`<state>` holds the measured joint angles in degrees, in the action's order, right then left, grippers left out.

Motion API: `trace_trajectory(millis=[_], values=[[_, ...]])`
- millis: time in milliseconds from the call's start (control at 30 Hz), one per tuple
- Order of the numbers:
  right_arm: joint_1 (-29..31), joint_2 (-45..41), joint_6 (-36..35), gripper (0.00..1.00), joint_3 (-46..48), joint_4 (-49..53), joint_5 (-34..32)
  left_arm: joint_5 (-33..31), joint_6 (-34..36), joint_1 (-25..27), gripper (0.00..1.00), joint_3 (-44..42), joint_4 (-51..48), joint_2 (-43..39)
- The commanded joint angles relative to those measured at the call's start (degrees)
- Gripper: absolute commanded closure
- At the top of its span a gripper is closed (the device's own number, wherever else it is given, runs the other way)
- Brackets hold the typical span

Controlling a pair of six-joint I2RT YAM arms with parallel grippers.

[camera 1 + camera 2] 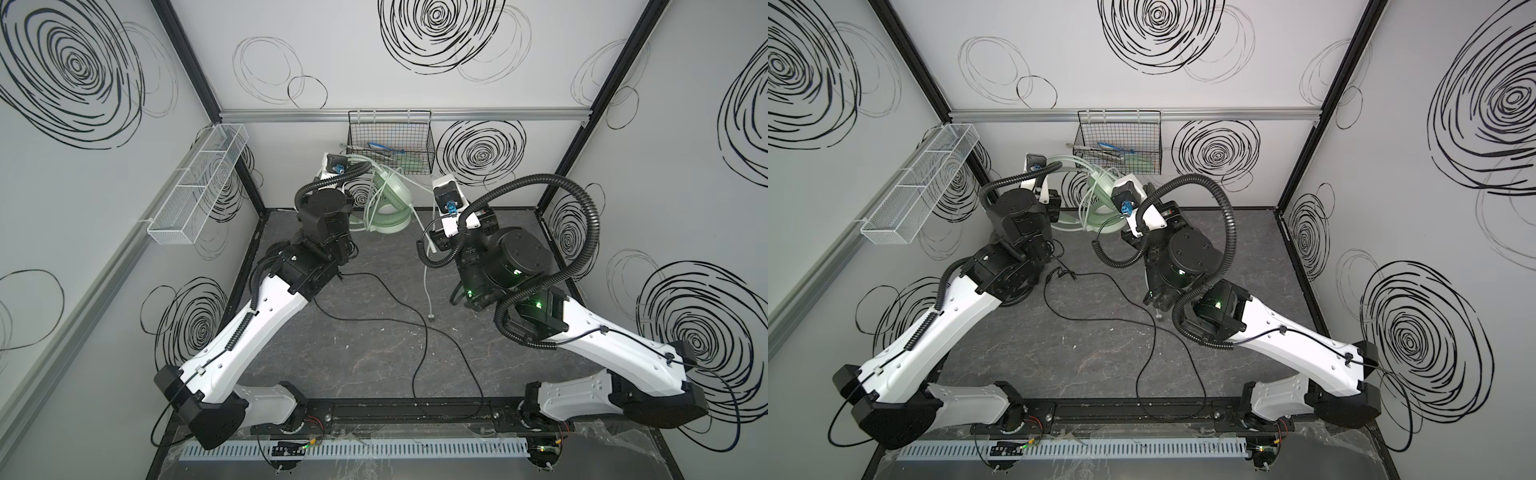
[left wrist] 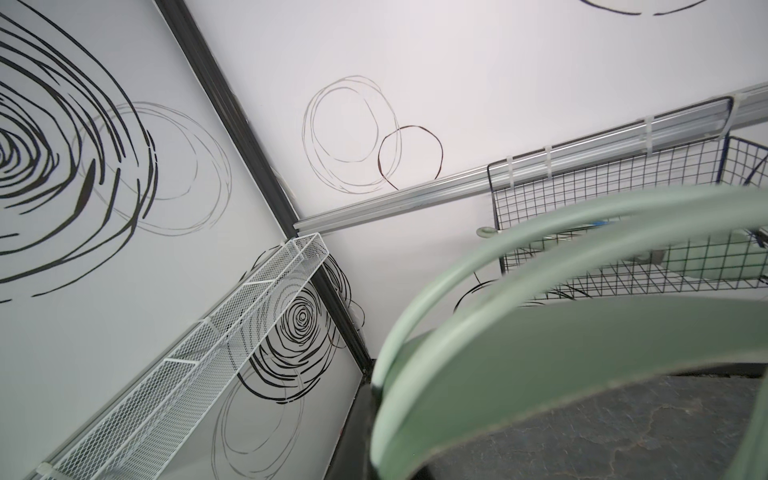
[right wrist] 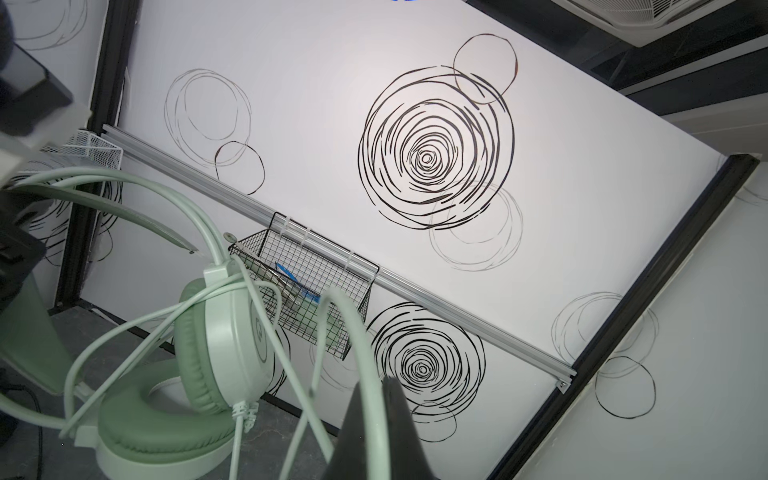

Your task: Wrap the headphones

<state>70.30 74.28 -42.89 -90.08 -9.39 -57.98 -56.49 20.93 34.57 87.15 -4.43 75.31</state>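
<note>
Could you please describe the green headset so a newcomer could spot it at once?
Find the aluminium rail on the back wall, where a black wire basket hangs. Just below it, midway along the dark table's far edge, is the mint-green headset. Unlike the black basket above, it is pale green with padded round ear cups.
</note>
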Motion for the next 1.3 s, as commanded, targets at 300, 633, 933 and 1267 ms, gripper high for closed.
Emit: trace_trajectory(millis=[300, 633, 933, 1267], values=[[4.0, -7.7, 18.5, 0.97, 4.1, 1.6, 7.9, -2.1, -5.0, -2.2, 1.00, 24.8, 3.6, 13.7], [-9.6, -13.2, 38.0, 0.89, 12.0, -0.7, 30.3, 17.5, -34.5, -3.5, 1.00, 38.9, -16.0, 19.3], [-18.3, -13.6, 47.8, 0.85, 14.9, -0.7, 43.1, 27.3, -45.1, -1.1, 1.00, 30.3, -17.4, 14.2], [-22.2, -16.1, 58.6, 0.84, 22.6, -2.0, 48.7, 31.9, -49.1, -3.2, 1.00, 31.4, -17.1, 14.2]])
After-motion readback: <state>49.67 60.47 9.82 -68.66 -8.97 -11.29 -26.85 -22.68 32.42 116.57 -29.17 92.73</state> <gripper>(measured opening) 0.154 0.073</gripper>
